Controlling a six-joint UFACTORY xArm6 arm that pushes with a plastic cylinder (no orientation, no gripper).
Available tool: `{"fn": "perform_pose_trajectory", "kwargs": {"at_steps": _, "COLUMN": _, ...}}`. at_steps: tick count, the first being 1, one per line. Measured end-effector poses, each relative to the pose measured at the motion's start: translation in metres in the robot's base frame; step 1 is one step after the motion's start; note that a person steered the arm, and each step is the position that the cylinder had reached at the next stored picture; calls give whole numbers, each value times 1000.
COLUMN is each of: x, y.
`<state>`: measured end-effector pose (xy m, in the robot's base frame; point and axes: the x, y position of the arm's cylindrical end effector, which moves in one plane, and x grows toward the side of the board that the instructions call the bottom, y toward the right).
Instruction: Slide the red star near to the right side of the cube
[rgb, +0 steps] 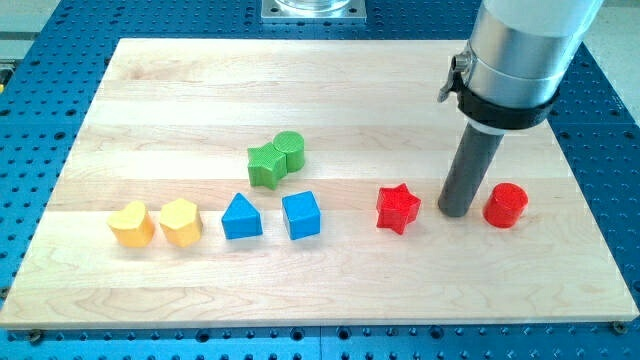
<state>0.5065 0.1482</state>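
The red star (397, 208) lies on the wooden board right of centre. The blue cube (301, 215) sits to its left, with a gap of about one block width between them. My tip (455, 212) rests on the board just to the right of the red star, between it and a red cylinder (505, 205). The tip stands close to the star's right side; it does not touch it.
A blue triangular block (241, 217) sits just left of the cube. A green star (265, 165) and green cylinder (288, 150) touch above them. A yellow heart (131, 224) and yellow hexagon (180, 222) lie at the left. The board's edge (320, 322) runs along the bottom.
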Motion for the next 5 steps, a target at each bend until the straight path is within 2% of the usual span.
{"fn": "perform_pose_trajectory", "kwargs": {"at_steps": 5, "x": 18, "y": -58}}
